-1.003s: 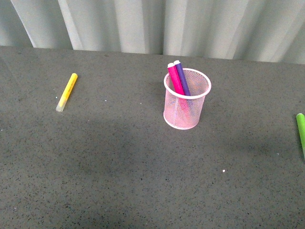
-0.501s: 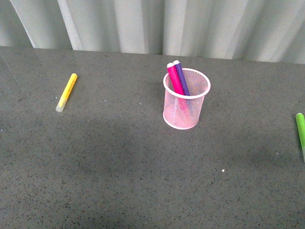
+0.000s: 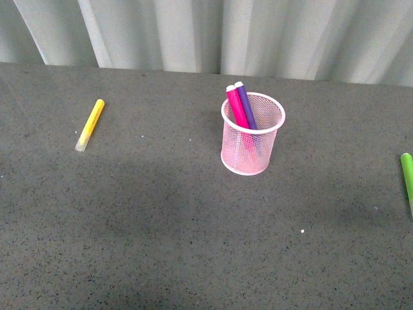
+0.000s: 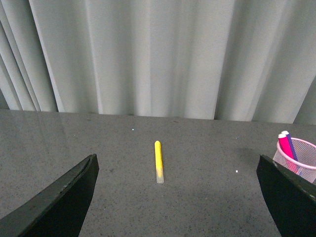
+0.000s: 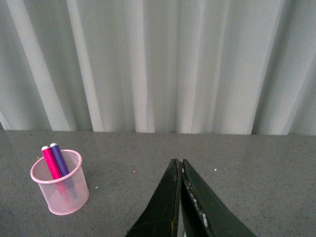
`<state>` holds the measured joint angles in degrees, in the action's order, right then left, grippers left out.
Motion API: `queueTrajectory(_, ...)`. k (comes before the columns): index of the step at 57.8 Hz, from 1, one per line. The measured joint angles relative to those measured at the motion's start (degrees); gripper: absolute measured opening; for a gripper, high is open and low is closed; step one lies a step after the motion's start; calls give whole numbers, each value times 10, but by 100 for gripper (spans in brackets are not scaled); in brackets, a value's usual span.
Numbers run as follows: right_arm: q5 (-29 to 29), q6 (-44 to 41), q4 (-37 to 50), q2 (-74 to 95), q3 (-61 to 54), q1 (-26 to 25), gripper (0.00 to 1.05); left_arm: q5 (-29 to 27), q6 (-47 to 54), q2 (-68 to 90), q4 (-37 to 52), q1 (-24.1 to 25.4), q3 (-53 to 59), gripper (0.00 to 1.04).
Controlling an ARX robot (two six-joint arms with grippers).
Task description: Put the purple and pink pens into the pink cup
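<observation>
Both pens are in. Pink cup (image 3: 252,134) stands upright just right of centre in the front view, with the pink pen (image 3: 236,106) and purple pen (image 3: 244,104) side by side inside it, touching each other, both tilted up-left so their upper ends lean on the far-left rim and poke above it. They lean because the cup is shorter than the pens, so the rim is what props them. That lean looks stable to me.

Neither arm shows in the front view, so you've got both pulled clear of the cup. Left gripper (image 4: 177,197): fingers spread wide, one at the lower left of the frame, one at the lower right, nothing between them but table (image 3: 161,226) and the yellow marker lying on it. Right gripper (image 5: 180,197): fingers pressed together along their length, holding nothing.

Yellow marker (image 3: 90,124) lies flat at the left of the front view, well apart from the cup; in the left wrist view it sits mid-frame between the spread fingers. Not a task item, leave it. Green marker (image 3: 407,174) lies at the right edge, partly cut off, also well apart. Leave it too.

My read: task is done as stated. Nothing left to grasp; don't reach back in, a bump could tip the light mesh cup.
</observation>
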<state>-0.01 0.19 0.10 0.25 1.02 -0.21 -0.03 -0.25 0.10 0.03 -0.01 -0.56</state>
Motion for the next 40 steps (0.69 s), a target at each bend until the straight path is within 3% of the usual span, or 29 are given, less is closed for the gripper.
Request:
queueTrajectory(29, 0, 0, 0, 0, 0, 0, 99, 0, 0, 0, 0, 0, 0, 98)
queueTrajectory(40, 0, 0, 0, 0, 0, 0, 98, 0, 0, 0, 0, 0, 0, 98)
